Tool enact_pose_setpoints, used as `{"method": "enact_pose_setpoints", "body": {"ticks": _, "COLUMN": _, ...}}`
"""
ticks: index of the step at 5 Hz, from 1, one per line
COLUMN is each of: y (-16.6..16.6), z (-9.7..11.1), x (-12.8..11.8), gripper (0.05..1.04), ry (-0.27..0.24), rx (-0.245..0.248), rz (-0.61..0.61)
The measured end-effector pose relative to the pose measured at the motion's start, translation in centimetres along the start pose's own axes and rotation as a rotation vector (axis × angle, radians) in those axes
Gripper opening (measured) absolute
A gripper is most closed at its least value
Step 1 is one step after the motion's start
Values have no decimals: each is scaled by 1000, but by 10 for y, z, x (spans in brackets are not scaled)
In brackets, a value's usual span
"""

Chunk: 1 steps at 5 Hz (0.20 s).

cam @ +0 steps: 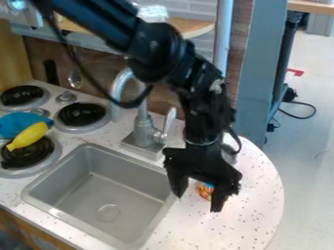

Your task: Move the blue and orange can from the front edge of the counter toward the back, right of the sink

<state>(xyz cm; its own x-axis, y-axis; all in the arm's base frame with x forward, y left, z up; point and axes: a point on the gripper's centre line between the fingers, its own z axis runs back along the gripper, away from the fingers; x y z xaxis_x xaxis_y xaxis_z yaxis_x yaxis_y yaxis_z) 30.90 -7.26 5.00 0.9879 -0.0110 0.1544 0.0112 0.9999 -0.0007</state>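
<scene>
- Camera view: white speckled countertop (254,205), rounded end.
- Grey metal sink (88,195), set in.
- Black two-finger gripper (197,202), fingers spread; seemingly at pre-grasp.
- Small orange-and-blue object (204,190), beside sink, between fingers, partly hidden; grasping calls for centring, then closing.

Gray sink (130,171), metal faucet (142,131), yellow banana (28,136)

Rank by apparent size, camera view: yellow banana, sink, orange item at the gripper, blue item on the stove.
1. Sink
2. Blue item, cut off by the view's edge
3. Yellow banana
4. Orange item, partly hidden; ranked by visible part
</scene>
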Motion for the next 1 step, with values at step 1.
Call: {"method": "enact_pose_setpoints", "body": {"ticks": 1, "y": -5, "z": 2, "x": -45, "gripper": 1001, "ry": 36, "rx": 4, "rz": -45}}
